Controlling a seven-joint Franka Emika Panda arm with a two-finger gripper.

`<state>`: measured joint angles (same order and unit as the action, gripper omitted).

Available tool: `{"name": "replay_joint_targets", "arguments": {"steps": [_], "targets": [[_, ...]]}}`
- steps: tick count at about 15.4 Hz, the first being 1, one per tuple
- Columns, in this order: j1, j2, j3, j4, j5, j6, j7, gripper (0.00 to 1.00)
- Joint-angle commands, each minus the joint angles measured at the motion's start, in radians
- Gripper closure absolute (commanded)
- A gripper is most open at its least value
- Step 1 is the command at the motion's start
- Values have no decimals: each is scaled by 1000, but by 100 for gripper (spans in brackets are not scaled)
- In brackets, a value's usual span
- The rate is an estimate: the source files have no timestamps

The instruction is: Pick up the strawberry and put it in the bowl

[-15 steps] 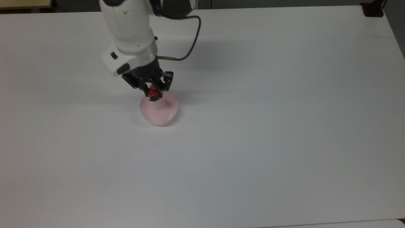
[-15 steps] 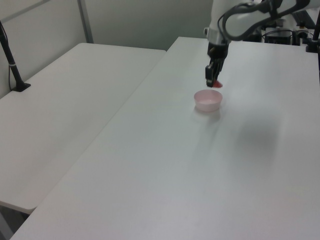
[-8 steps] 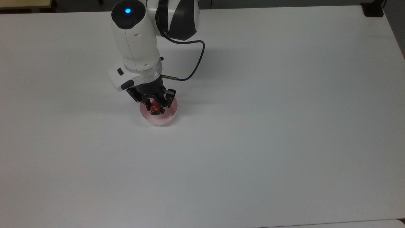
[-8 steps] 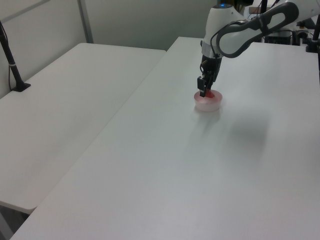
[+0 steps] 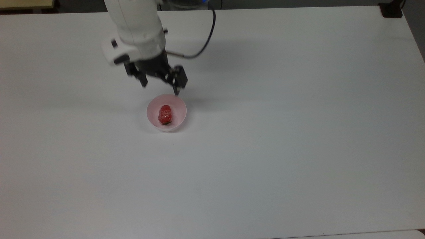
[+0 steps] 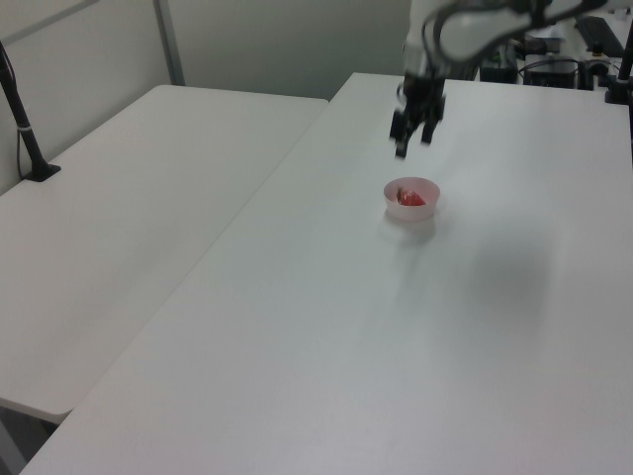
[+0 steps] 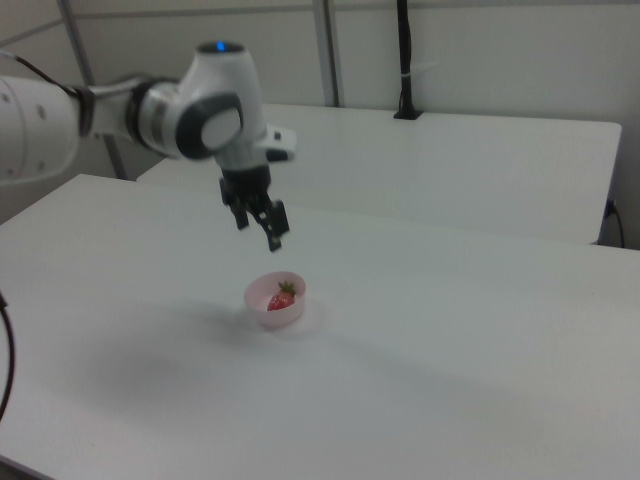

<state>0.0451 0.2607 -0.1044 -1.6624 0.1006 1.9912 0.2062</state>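
Even, bright overhead light washes the white counter almost featureless, with mild glare toward its far side in the top view. Shadows are soft and diffuse: a faint grey patch lies beside the bowl and under the arm. In the left view the hand is motion-blurred

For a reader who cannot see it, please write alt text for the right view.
A red strawberry lies inside a small pale pink bowl on a white table. The white robot arm's gripper hangs above the bowl with its fingers open and empty.
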Motion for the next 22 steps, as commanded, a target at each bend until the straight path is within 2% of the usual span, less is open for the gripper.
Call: {"name": "replay_joint_targets", "arguments": {"steps": [1,6,8,10,12,15,22], "targets": [[6,-145,-5,49,-54,-253,79,0],[13,-291,-11,46,-59,-491,177,0],[4,-314,-6,33,-62,-531,123,0],[-19,-316,-6,38,-68,-497,-66,0],[-28,-314,-5,36,-71,-413,-163,0],[-36,-301,-6,35,-88,-329,-171,0],[-36,-299,-9,39,-76,-316,-149,0]]}}
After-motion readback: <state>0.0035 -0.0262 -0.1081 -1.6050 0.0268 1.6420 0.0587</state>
